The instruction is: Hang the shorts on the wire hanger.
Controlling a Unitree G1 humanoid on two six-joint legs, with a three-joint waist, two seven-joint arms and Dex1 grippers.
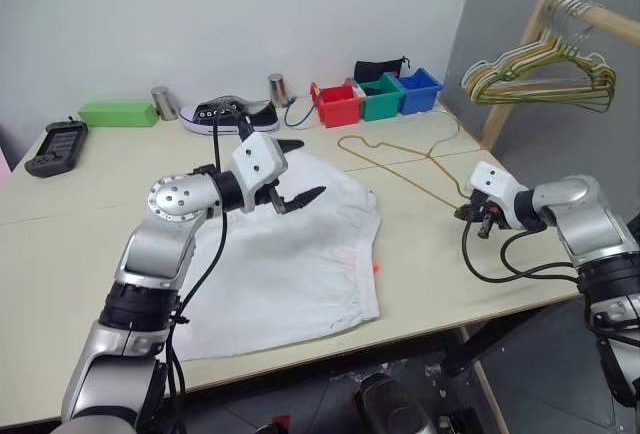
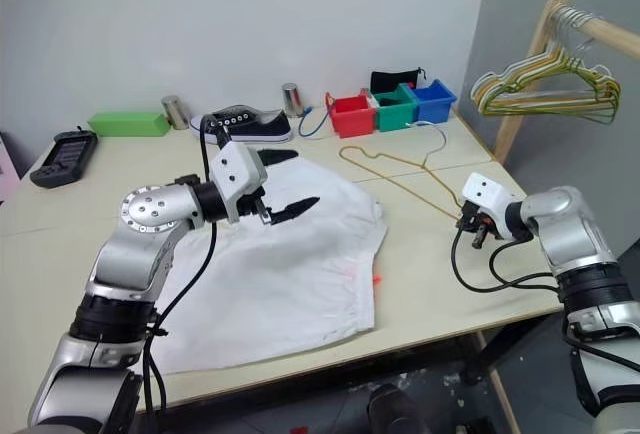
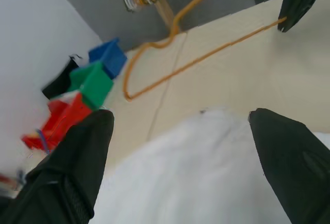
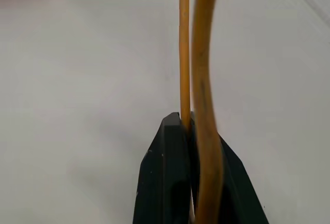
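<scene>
The white shorts (image 1: 290, 264) lie spread flat on the table, with a bit of orange drawstring (image 1: 377, 267) at their right edge. My left gripper (image 1: 308, 168) hovers open well above their upper part, nothing between its fingers (image 3: 77, 162). The yellow wire hanger (image 1: 400, 169) is held up off the table beyond the shorts, its hook toward the bins. My right gripper (image 1: 468, 211) is shut on the hanger's near right corner; in the right wrist view the wire (image 4: 184, 53) runs out from between the closed jaws.
Red (image 1: 337, 104), green (image 1: 381, 96) and blue (image 1: 418, 90) bins, a black shoe (image 1: 228, 114), two metal cups, a green box (image 1: 118, 114) and a black device (image 1: 56, 147) line the back. A bunch of hangers (image 1: 545, 74) hangs on a wooden rack at right.
</scene>
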